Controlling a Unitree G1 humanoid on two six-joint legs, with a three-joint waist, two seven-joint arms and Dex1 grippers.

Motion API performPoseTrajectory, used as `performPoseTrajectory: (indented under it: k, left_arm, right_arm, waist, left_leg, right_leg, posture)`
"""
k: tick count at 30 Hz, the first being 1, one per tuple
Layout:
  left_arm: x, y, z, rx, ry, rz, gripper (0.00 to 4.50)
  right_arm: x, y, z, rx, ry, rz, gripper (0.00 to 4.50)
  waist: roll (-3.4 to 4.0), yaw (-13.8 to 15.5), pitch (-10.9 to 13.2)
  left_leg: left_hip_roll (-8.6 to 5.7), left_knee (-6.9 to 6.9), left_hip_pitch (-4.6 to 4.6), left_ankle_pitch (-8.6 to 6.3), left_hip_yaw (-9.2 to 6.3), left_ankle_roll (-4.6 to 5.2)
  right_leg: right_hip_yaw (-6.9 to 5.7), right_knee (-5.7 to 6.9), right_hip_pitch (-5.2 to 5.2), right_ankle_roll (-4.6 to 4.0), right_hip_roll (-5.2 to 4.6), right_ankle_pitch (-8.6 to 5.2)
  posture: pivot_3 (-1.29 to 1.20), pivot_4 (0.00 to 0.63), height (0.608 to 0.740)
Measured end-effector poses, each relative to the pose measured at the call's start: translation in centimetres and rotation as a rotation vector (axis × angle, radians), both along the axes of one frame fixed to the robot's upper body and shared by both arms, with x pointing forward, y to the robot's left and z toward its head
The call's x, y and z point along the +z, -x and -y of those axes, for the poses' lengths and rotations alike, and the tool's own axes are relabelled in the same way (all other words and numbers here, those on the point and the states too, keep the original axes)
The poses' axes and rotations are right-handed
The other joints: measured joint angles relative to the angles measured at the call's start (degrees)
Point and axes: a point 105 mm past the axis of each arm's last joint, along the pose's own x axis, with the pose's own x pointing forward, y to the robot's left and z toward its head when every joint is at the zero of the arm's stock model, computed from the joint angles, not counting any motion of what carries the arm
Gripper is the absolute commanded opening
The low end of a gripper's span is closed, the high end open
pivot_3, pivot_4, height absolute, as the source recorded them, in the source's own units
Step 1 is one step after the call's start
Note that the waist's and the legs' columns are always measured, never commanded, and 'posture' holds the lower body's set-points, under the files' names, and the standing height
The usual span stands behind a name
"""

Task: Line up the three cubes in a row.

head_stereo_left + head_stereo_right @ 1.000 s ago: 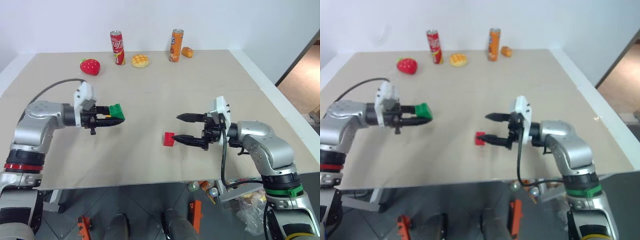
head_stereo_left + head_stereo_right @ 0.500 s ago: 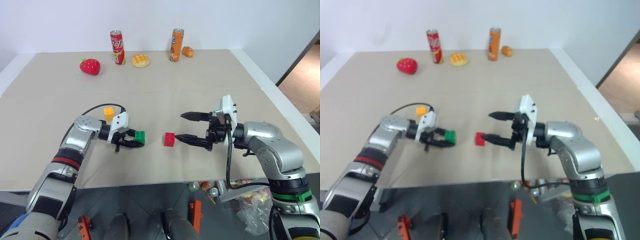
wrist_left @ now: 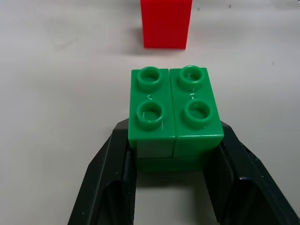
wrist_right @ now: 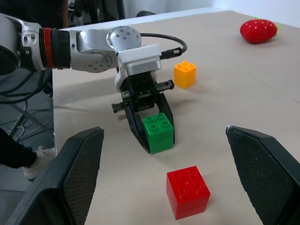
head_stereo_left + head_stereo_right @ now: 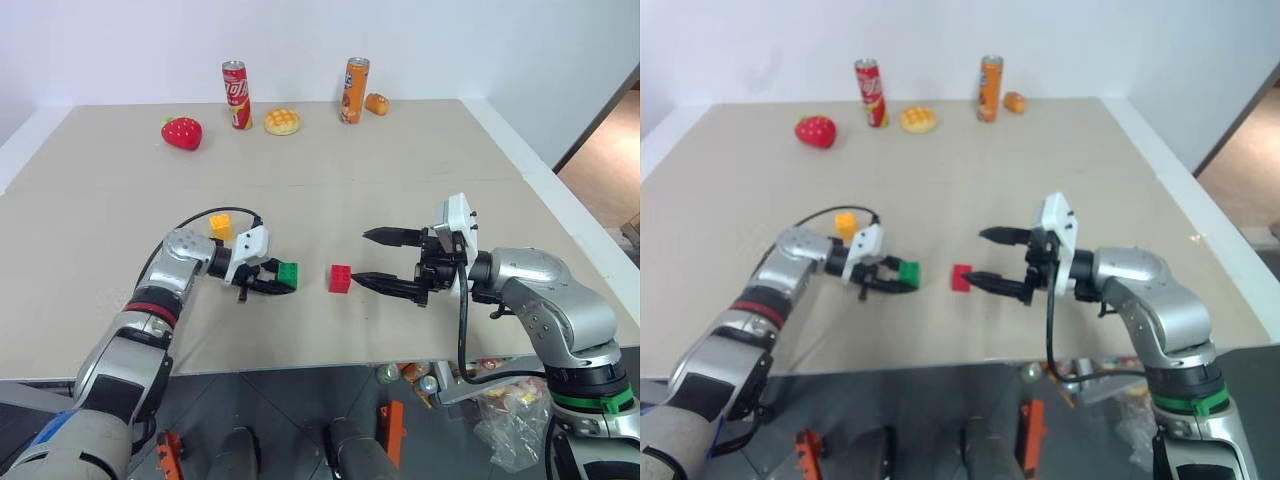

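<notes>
Green block down next to red, left jaws clamped on it.

We have the left gripper (image 5: 281, 281) closed on the green cube (image 5: 288, 275), one finger on each side face, studs up; it looks seated on the table (image 5: 420, 170), though contact underneath we can't confirm. The red cube (image 5: 339, 278) sits just at its 3 o'clock, a small gap between them, faces roughly parallel, so that pair reads as the start of the row. The right gripper (image 5: 367, 257) hovers at red's 3 o'clock with jaws spread wide, holding nothing, the lower fingertip just short of the block; we judge it parked there to keep clear. The yellow-orange cube (image 5: 221, 226) is off-line at green's 10 o'clock, behind the left wrist. It's the one left to bring in, likely to green's 9 o'clock.
</notes>
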Motion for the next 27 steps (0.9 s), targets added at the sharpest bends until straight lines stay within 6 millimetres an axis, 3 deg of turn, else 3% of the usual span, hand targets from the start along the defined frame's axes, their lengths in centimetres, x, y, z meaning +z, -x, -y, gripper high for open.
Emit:
performPoseTrajectory:
  k: [4,5,6,11,12,17,23,27]
  left_arm:
    - [-0.1,-0.1,0.0,0.010,-0.003,-0.004,1.38]
    - [-0.1,-0.2,0.0,0.015,-0.001,-0.006,2.41]
    - [-0.1,-0.3,0.0,0.019,0.000,-0.006,2.50]
    - [0.1,-0.9,-0.4,0.077,0.019,-0.017,4.28]
    - [0.2,-1.1,-0.6,0.090,0.024,-0.014,4.43]
    - [0.8,-1.2,-1.6,0.104,0.017,-0.008,4.43]
    - [0.3,2.1,-5.2,0.050,-0.043,-0.081,4.43]
    - [1.3,3.3,-6.6,0.070,-0.038,-0.095,4.43]
  right_arm:
    - [0.0,0.0,0.0,-0.004,0.000,0.000,4.35]
    - [0.0,-0.1,0.0,-0.008,-0.001,0.000,4.35]
    - [0.0,-0.1,0.0,-0.010,-0.001,0.001,4.35]
    - [0.0,-0.1,0.1,-0.016,-0.002,0.001,4.35]
    - [0.0,-0.1,0.1,-0.016,-0.002,0.001,4.35]
    - [0.0,-0.1,0.0,-0.013,-0.003,0.001,4.35]
    - [0.9,-0.5,-0.4,0.020,-0.008,0.019,4.35]
    - [1.0,-0.6,-0.6,0.043,-0.012,0.024,4.35]
  waist:
    - [0.00,0.0,0.0]
    - [0.00,0.0,0.0]
    - [0.00,0.0,0.0]
    - [0.00,0.0,0.0]
    - [0.00,0.0,0.0]
    - [0.00,0.0,0.0]
    - [0.01,-0.6,0.0]
    - [0.01,-0.4,0.0]
  left_leg:
    - [0.00,0.00,0.01,0.00,-0.01,0.00]
    - [0.00,0.01,0.01,0.00,-0.01,0.00]
    - [0.00,0.01,0.01,0.00,-0.01,0.00]
    - [0.00,0.00,0.01,0.00,-0.02,0.00]
    - [0.00,0.00,0.01,0.00,-0.01,0.00]
    - [0.00,-0.01,0.01,0.00,-0.01,0.00]
    - [0.07,-0.11,0.06,0.00,-0.03,0.00]
    - [0.07,-0.06,0.04,0.00,-0.03,0.00]
  right_leg:
    - [-0.01,0.02,0.00,-0.01,0.01,0.01]
    - [0.00,0.01,0.00,-0.01,0.01,0.01]
    - [0.00,0.01,0.00,0.00,0.01,0.01]
    - [-0.02,0.01,0.00,0.00,0.01,0.01]
    - [-0.01,0.01,0.00,0.00,0.01,0.01]
    - [-0.01,0.01,0.00,0.00,0.01,0.01]
    - [-0.06,0.04,-0.01,-0.05,0.02,-0.02]
    - [-0.05,0.02,0.00,-0.06,0.01,-0.02]
  posture:
    - [0.00,0.150,0.740]
    - [0.00,0.150,0.740]
    - [0.00,0.150,0.740]
    - [0.00,0.150,0.740]
    - [0.00,0.150,0.740]
    - [0.00,0.150,0.740]
    - [0.00,0.150,0.740]
    - [0.00,0.150,0.740]
